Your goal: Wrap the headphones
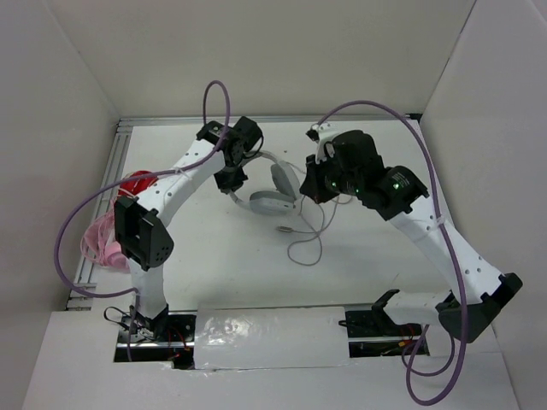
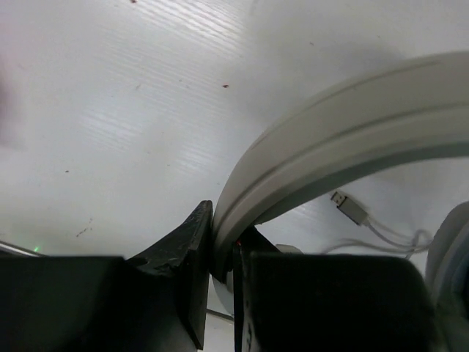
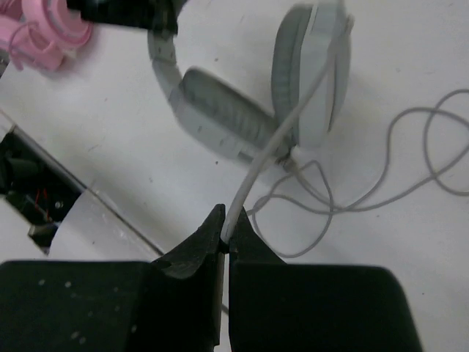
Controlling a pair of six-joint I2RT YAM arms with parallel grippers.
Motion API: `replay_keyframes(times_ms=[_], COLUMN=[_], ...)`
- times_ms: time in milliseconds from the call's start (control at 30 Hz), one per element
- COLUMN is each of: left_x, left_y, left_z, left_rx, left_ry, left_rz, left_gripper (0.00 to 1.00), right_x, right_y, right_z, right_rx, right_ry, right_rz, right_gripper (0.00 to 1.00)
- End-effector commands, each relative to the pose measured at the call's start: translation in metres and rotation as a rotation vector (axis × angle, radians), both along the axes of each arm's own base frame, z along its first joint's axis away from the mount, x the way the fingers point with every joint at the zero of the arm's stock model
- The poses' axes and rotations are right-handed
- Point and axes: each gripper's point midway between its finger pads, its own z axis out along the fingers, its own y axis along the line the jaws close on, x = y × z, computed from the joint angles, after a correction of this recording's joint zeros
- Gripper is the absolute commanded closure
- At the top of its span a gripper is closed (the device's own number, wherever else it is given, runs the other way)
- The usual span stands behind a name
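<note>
My left gripper squeezes the band of the headphones and my right gripper pinches the cable, so I should loop it gently round the cups just ahead.

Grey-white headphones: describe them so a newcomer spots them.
Over the white table, look between the left gripper and right gripper. The grey-white headphones hang there from the left gripper, trailing a thin grey cable; the pink headphones and red headphones sit at the left edge.
</note>
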Motion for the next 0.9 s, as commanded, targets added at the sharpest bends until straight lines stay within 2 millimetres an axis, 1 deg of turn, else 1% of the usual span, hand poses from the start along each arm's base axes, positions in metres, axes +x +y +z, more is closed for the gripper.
replay_keyframes(times_ms=[0,33,67,100,133,167,200,233,267,300,333,367,400,433,467,500,533,567,600,633,667,700,733,767,800,833,867], left_x=[0.004,0.006,0.008,0.010,0.010,0.011,0.010,0.009,0.008,0.007,0.006,0.006,0.004,0.003,0.006,0.008,0.009,0.011,0.010,0.011,0.009,0.010,0.013,0.010,0.013,0.010,0.010], left_y=[0.025,0.024,0.021,0.019,0.018,0.015,0.015,0.015,0.013,0.012,0.011,0.006,0.005,0.003,-0.004,-0.006,-0.007,-0.011,-0.014,-0.018,-0.016,-0.024,-0.025,-0.026,-0.029,-0.030,-0.029], left_z=[0.013,0.016,0.021,0.023,0.026,0.027,0.029,0.030,0.030,0.032,0.032,0.036,0.037,0.036,0.042,0.047,0.047,0.055,0.057,0.065,0.066,0.069,0.073,0.081,0.082,0.092,0.095], left_rx=[-0.023,-0.036,-0.049,-0.060,-0.066,-0.082,-0.095,-0.098,-0.102,-0.111,-0.115,-0.145,-0.158,-0.169,-0.214,-0.240,-0.256,-0.291,-0.311,-0.345,-0.343,-0.388,-0.416,-0.445,-0.476,-0.527,-0.542], left_ry=[-0.023,-0.033,-0.045,-0.057,-0.061,-0.061,-0.069,-0.068,-0.068,-0.072,-0.070,-0.074,-0.074,-0.067,-0.083,-0.095,-0.099,-0.126,-0.125,-0.147,-0.150,-0.156,-0.168,-0.187,-0.206,-0.220,-0.230], left_rz=[0.196,0.205,0.200,0.208,0.210,0.207,0.232,0.233,0.229,0.233,0.224,0.213,0.217,0.207,0.177,0.158,0.144,0.128,0.111,0.086,0.079,0.048,0.023,-0.014,-0.034,-0.059,-0.066], left_gripper=[1.00,1.00,1.00,1.00,1.00,1.00,1.00,1.00,1.00,1.00,1.00,1.00,1.00,1.00,1.00,1.00,1.00,1.00,1.00,1.00,1.00,1.00,1.00,1.00,1.00,1.00,1.00], right_x=[-0.033,-0.040,-0.042,-0.042,-0.046,-0.050,-0.052,-0.050,-0.050,-0.042,-0.036,-0.026,-0.021,-0.024,-0.020,-0.016,-0.020,-0.020,-0.013,-0.011,-0.014,-0.007,-0.006,-0.005,-0.005,-0.007,-0.014], right_y=[0.025,0.036,0.043,0.053,0.067,0.076,0.088,0.101,0.110,0.123,0.128,0.135,0.143,0.148,0.154,0.158,0.162,0.163,0.163,0.164,0.168,0.164,0.163,0.161,0.160,0.159,0.158], right_z=[0.024,0.022,0.022,0.030,0.027,0.030,0.039,0.034,0.034,0.037,0.039,0.048,0.041,0.038,0.040,0.030,0.026,0.017,0.005,-0.008,-0.005,-0.019,-0.024,-0.033,-0.039,-0.041,-0.046], right_rx=[0.146,0.171,0.181,0.210,0.233,0.260,0.300,0.313,0.335,0.344,0.351,0.372,0.365,0.364,0.360,0.339,0.318,0.287,0.242,0.183,0.191,0.138,0.119,0.106,0.093,0.086,0.089], right_ry=[-0.024,0.004,0.011,-0.008,0.030,0.044,0.039,0.074,0.104,0.097,0.091,0.072,0.080,0.093,0.056,0.065,0.058,0.062,0.044,0.007,-0.005,-0.039,-0.056,-0.064,-0.070,-0.085,-0.101], right_rz=[0.164,0.223,0.250,0.280,0.342,0.388,0.435,0.466,0.479,0.483,0.469,0.439,0.448,0.467,0.482,0.474,0.482,0.477,0.444,0.433,0.445,0.419,0.418,0.416,0.413,0.430,0.453], right_gripper=[1.00,1.00,1.00,1.00,1.00,1.00,1.00,1.00,1.00,1.00,1.00,1.00,1.00,1.00,1.00,1.00,1.00,1.00,1.00,0.99,0.99,0.98,0.98,0.96,0.94,0.92,0.87])
